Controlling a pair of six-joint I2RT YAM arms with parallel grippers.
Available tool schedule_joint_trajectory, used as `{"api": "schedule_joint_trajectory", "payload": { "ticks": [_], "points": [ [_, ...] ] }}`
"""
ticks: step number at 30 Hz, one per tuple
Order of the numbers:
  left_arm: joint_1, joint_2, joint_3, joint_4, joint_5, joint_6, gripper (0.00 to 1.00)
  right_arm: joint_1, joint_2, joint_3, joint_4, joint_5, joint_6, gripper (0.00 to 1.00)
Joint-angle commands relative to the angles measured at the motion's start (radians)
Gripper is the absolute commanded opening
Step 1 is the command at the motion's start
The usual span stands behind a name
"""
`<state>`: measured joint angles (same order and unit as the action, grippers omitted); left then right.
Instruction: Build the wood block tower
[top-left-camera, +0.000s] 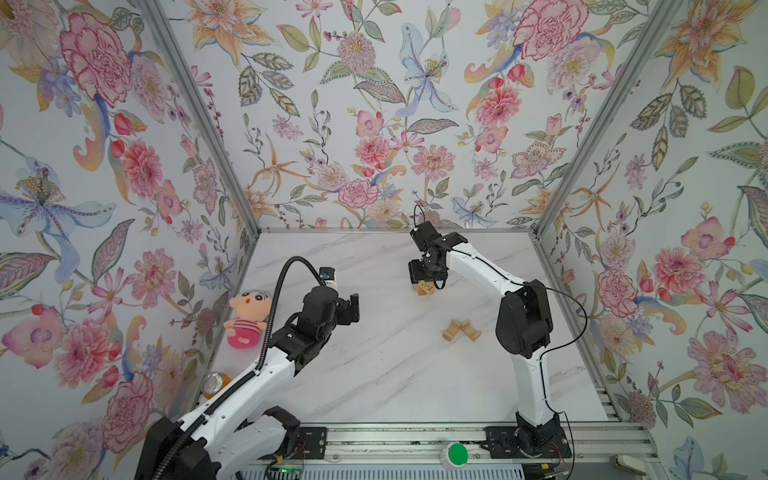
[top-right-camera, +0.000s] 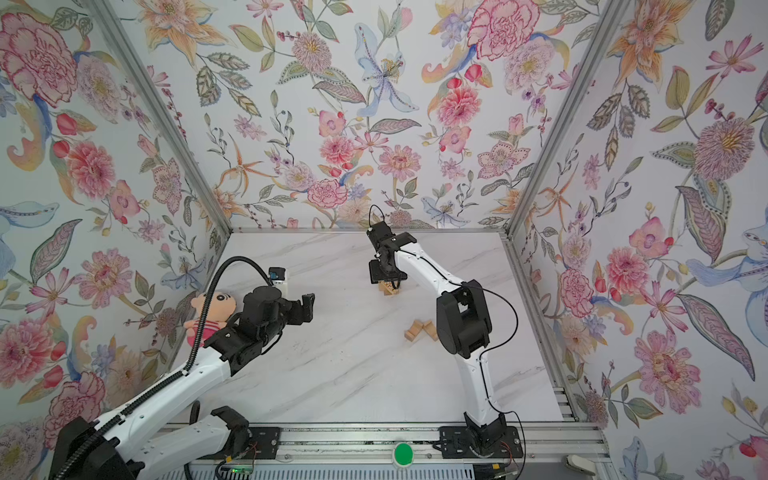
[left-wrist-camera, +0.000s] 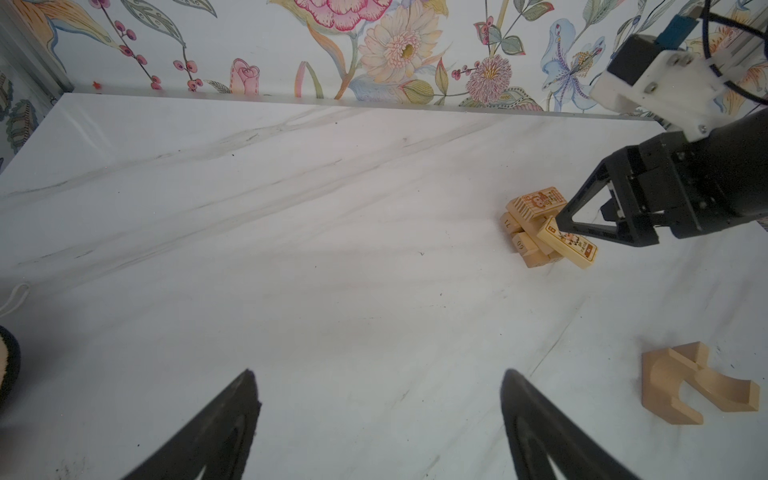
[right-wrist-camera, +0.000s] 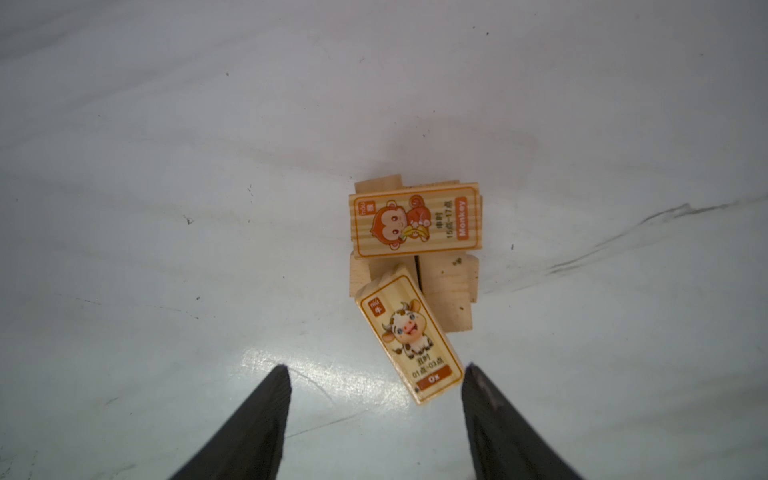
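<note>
The left tool (top-left-camera: 349, 308) is held spread and empty above the counter (top-left-camera: 374, 374). Mid-counter, the tower (top-left-camera: 426, 287) is judged partly built: 1 monkey-printed block (right-wrist-camera: 415, 220) is laid flat on top, and 1 ox-printed block (right-wrist-camera: 411, 336) is seen askew, overhanging. That block is straddled, unclamped, by the right tool (right-wrist-camera: 376, 368), jaws parted. Further right, loose wood blocks (top-left-camera: 461, 330) are not yet stacked.

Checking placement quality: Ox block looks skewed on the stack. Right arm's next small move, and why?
Probably grip the Ox block with the right gripper and turn it parallel to the Monkey block: it lies askew, overhanging the layer below; the open jaws straddle its end.
</note>
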<state>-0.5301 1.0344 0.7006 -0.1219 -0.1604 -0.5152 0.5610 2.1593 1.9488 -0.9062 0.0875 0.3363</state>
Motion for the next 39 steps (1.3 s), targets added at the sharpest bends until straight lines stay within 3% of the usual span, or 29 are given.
{"api": "schedule_joint_trajectory", "payload": {
  "ticks": [1,6,14,22,39],
  "points": [
    [0.012,-0.022,-0.016,-0.033,0.009,-0.013,0.92,0.006,-0.04,-0.029,-0.03,0.015,0.003,0.68],
    [0.012,-0.015,-0.012,-0.032,0.01,-0.012,0.92,0.032,-0.115,-0.086,-0.029,0.048,0.047,0.69],
    [0.013,-0.008,-0.019,-0.021,0.025,-0.003,0.92,0.072,-0.199,-0.178,-0.02,-0.024,0.076,0.58],
    [0.012,-0.022,-0.024,-0.028,0.021,0.005,0.92,0.08,-0.164,-0.241,0.023,-0.075,0.097,0.56],
    [0.018,-0.005,-0.005,-0.047,-0.002,0.008,0.92,0.052,-0.046,-0.214,0.05,-0.093,0.071,0.56]
  ]
}}
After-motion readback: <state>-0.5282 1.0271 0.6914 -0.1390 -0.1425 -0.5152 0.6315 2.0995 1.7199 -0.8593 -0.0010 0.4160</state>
